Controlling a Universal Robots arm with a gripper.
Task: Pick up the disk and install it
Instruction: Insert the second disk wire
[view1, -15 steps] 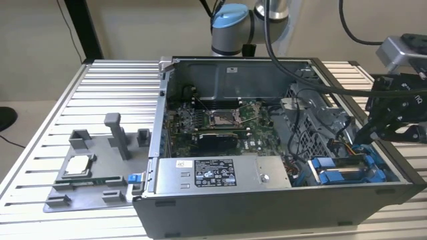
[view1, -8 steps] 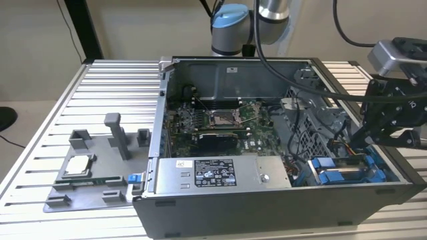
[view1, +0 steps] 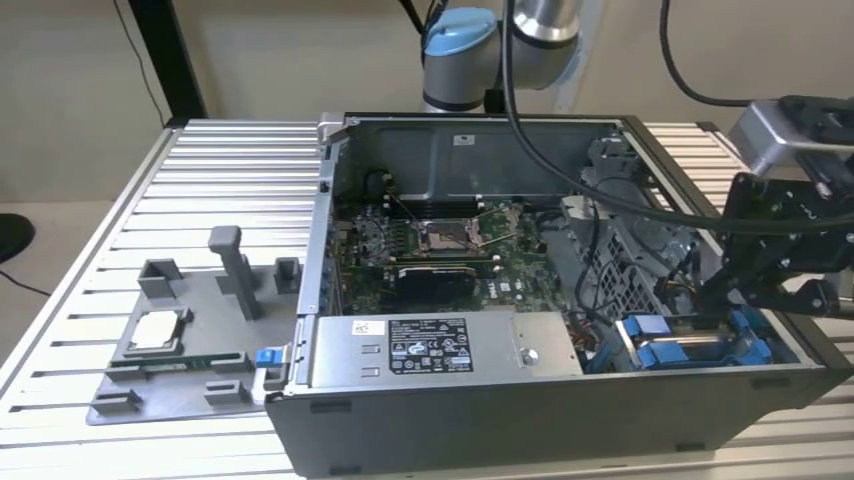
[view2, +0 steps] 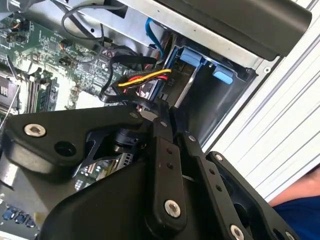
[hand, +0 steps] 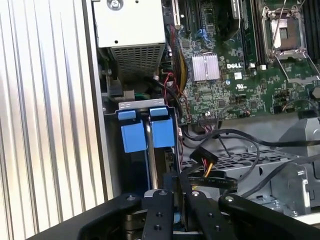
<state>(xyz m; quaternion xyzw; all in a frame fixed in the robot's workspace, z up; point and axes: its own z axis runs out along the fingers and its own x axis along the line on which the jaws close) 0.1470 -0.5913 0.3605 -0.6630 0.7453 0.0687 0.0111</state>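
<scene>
The disk (view1: 663, 346) stands on edge in the drive bay at the computer case's front corner, on the exterior view's right. Its blue frame tabs (hand: 135, 137) and thin silver edge (hand: 149, 150) show in the first wrist view. The second wrist view shows the silver edge (view2: 186, 85) and blue tabs (view2: 192, 55) too. My gripper (view1: 738, 300) hangs right over that bay. Its black fingers (hand: 159, 210) lie pressed close together, shut, with the tips at the disk's upper edge in both wrist views. Whether they pinch the edge or only touch it stays hidden.
The open case (view1: 534, 410) holds a motherboard (view1: 441, 245), a long grey box (view1: 441, 345) with a white sticker and loose cables (hand: 210, 165) beside the bay. A grey fixture (view1: 174, 385) with a small silver chip (view1: 154, 330) lies at the exterior view's left. A blue sleeve (view2: 300, 205) shows beside the table.
</scene>
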